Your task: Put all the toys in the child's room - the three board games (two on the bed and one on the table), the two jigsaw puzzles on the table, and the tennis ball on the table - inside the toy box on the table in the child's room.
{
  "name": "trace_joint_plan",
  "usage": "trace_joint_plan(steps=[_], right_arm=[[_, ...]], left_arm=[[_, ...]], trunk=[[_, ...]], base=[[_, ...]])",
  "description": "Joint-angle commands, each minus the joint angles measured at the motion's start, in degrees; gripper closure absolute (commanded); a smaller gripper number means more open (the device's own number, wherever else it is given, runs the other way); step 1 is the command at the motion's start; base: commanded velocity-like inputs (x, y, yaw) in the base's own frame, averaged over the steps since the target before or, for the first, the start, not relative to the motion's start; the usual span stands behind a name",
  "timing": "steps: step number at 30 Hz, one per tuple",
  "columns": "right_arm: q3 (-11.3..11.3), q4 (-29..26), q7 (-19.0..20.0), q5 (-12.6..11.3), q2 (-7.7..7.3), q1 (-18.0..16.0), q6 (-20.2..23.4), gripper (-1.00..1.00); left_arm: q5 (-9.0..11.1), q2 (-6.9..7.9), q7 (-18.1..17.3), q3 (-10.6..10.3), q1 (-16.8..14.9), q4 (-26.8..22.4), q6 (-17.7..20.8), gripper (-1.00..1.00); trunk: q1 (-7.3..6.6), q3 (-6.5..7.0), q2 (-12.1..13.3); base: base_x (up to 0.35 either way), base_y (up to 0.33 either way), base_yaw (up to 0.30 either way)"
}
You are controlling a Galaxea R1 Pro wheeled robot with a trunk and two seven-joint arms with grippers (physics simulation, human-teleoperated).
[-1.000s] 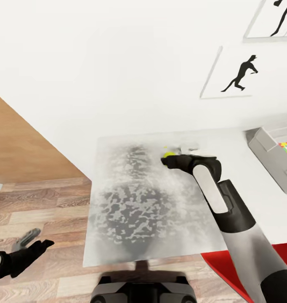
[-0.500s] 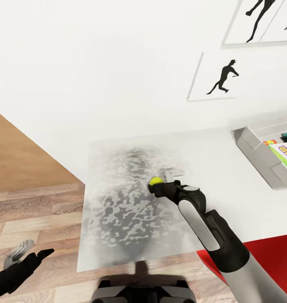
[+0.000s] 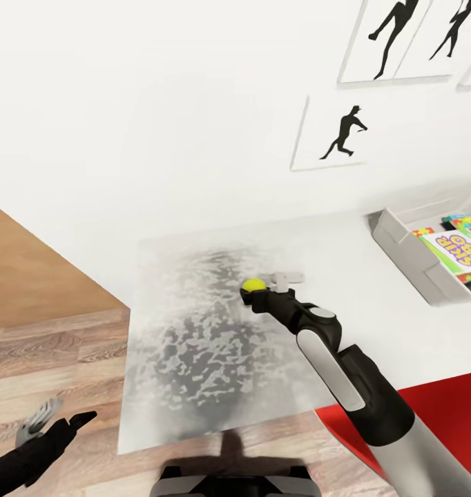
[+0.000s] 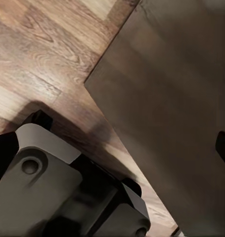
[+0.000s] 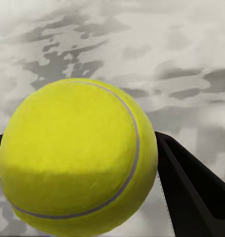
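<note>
Lifting off the table point(image 3: 373, 290), the ball point(image 3: 253, 284) is now riding higher in the right hand point(image 3: 257, 295) than a moment ago, and the camera has swung so the toy box point(image 3: 408, 257) is showing more at the far right. In the right wrist view the ball point(image 5: 77, 158) is sitting pinched between the dark fingers point(image 5: 191, 187), above the mottled grey tabletop. Colourful game boxes point(image 3: 456, 248) are lying inside the toy box. Low at the near left, the left hand point(image 3: 56, 422) is hanging spread over the wooden floor point(image 3: 49, 366).
</note>
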Motion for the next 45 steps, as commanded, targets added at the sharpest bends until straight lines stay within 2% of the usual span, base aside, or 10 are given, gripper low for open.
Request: trace_joint_plan(steps=[1, 7, 10, 13, 18, 21, 23, 26, 30, 45], right_arm=[[0.11, -0.07, -0.25, -0.65, -0.15, -0.1, -0.01, 1.0], [0.13, -0.07, 1.3, -0.65, -0.34, -0.35, 2.8, 1.0], [0.27, -0.07, 1.49, -0.65, -0.25, -0.38, 3.62, 1.0], [0.29, -0.07, 1.53, -0.65, -0.4, -0.39, 3.79, 1.0], [0.11, -0.07, 1.54, -0.65, -0.56, -0.44, 3.85, 1.0], [-0.2, -0.07, 1.54, -0.65, -0.69, -0.52, 3.86, 1.0], [-0.18, -0.07, 1.54, -0.65, -0.61, -0.52, 3.86, 1.0], [-0.15, -0.07, 1.54, -0.65, -0.58, -0.5, 3.86, 1.0], [-0.2, -0.05, 1.46, -0.59, -0.6, -0.5, 3.8, 1.0], [-2.15, 0.0, 1.58, -0.47, -3.89, -0.55, 2.93, 1.0]], left_arm=[[0.6, -0.18, 0.52, 0.08, 0.01, -0.08, 0.1, -1.0], [1.0, -0.64, -0.4, 3.34, 1.55, -0.21, 0.41, -1.0], [2.11, 0.0, -11.74, 8.39, 2.11, -0.31, 3.32, -1.0], [2.41, 4.02, -25.57, 10.71, -4.46, -0.33, 6.06, -1.0], [2.85, 6.7, -31.64, 8.95, -20.02, -0.34, 11.67, -1.0], [3.43, 6.25, -31.89, 0.7, -26.8, -0.34, 12.66, -1.0], [3.43, 3.29, -31.34, -2.88, -29.49, -0.34, 12.86, -1.0], [3.01, -0.14, -28.47, -4.26, -31.27, -0.34, 12.71, -1.0], [2.59, -6.3, -16.28, -7.31, -34.64, -0.04, 12.27, -1.0], [1.81, -7.77, -13.56, -8.11, -34.97, 0.08, 11.12, -1.0]], trunk=[[0.02, 0.05, -0.05], [0.02, 0.6, -0.05], [0.02, 0.87, -0.05], [0.02, 1.14, -0.05], [0.02, 1.6, -0.05], [0.02, 1.87, -0.05], [0.02, 2.05, -0.05], [0.02, 2.32, -0.05], [0.02, 2.68, -0.05], [0.02, 3.16, -0.05]], base=[[0.0, 0.0, -0.107], [0.0, 0.0, -0.107], [0.0, 0.0, -0.107], [0.0, 0.0, -0.107], [0.0, 0.0, -0.107], [0.0, 0.0, -0.107], [0.0, 0.0, -0.107], [0.0, 0.0, -0.107], [0.0, 0.0, -0.104], [0.0, 0.0, -0.013]])
